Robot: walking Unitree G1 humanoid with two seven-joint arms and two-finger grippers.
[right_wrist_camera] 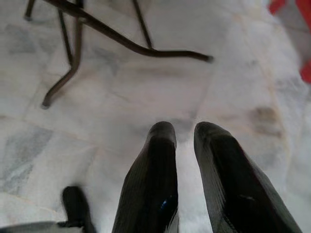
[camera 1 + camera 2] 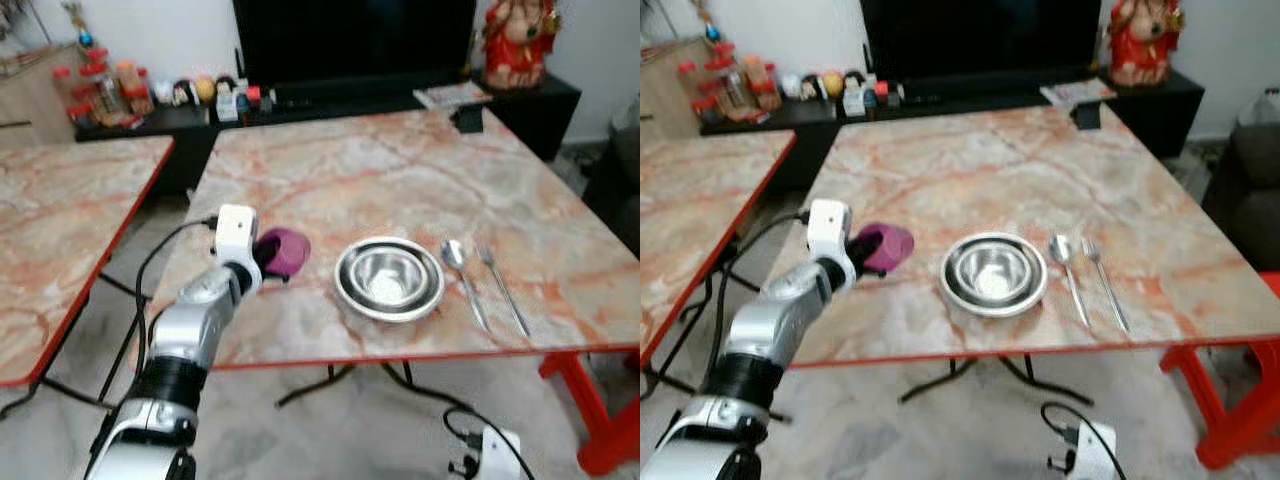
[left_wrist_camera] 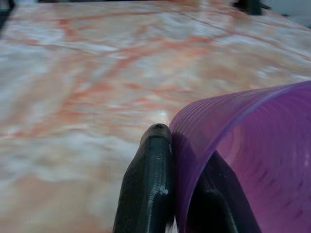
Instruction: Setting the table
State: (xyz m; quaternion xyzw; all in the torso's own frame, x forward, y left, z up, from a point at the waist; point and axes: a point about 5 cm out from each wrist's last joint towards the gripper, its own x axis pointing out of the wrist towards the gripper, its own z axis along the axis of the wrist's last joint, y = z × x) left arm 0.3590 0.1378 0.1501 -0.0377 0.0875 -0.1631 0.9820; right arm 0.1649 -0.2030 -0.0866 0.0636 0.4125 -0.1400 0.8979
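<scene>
The left gripper (image 2: 268, 255) reached over the table's (image 2: 400, 180) left part with a purple cup (image 2: 284, 250) clamped by its rim, one finger (image 3: 150, 184) outside the wall and the other inside. The cup was tilted, mouth toward the wrist; contact with the tabletop could not be told. To its right sat a steel bowl (image 2: 389, 277) inside a larger steel bowl, then a spoon (image 2: 462, 275) and a fork (image 2: 502, 285) lying side by side. The right gripper (image 1: 187, 170) hung idle over the floor (image 1: 121, 87), fingers slightly apart and empty. The step in hand looked like placing the cup. Next, it would need turning upright, setting down left of the bowl, then releasing.
</scene>
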